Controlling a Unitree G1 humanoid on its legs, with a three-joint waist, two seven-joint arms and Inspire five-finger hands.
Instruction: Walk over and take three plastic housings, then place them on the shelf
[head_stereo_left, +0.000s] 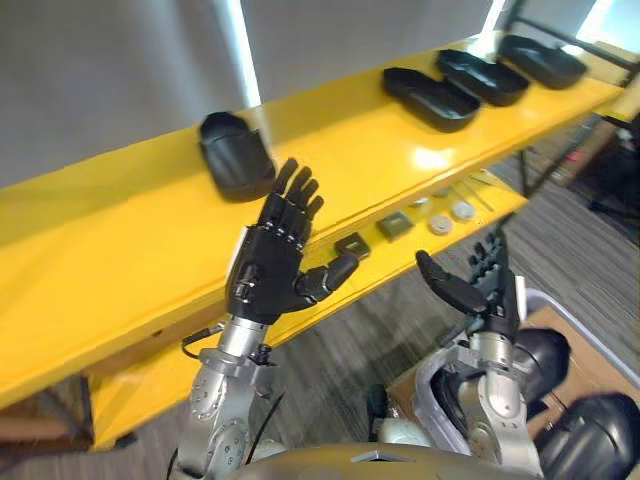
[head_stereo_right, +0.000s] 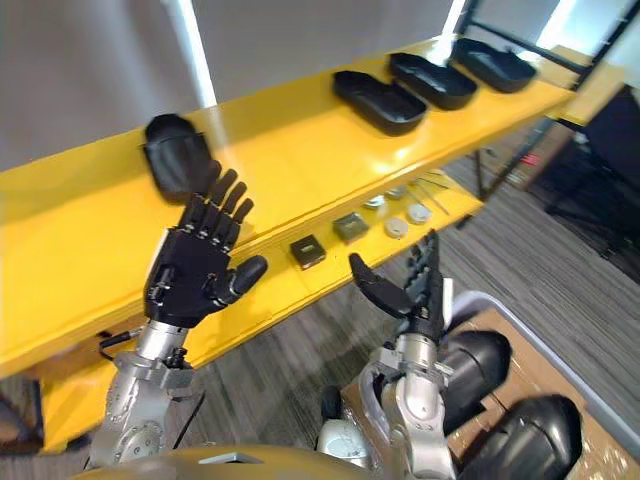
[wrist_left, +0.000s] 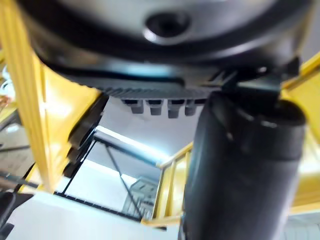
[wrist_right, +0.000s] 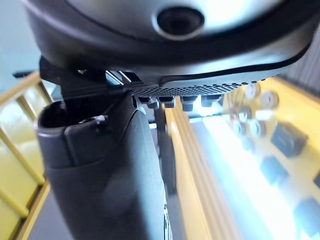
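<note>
Left hand (head_stereo_left: 268, 270): raised in front of the yellow shelf (head_stereo_left: 120, 240), fingers straight and spread, thumb out to the side, nothing in it

Right hand (head_stereo_left: 482, 290): lower, to the right of the left hand and over the carpet; fingers straight, thumb held apart, nothing in it

Upper shelf board: one black plastic housing (head_stereo_left: 235, 155) lies just beyond the left hand's fingertips, not touched. A row of three housings (head_stereo_left: 482, 76) lies close together at the far right end, hollow sides up

Lower shelf board: small dark square parts (head_stereo_left: 396, 226) and pale round discs (head_stereo_left: 440, 224), near one another

Floor by the right arm: grey-rimmed bin (head_stereo_left: 575, 331) holding dark rounded pieces (head_stereo_left: 545, 355) (cannot tell whether these are housings)
</note>
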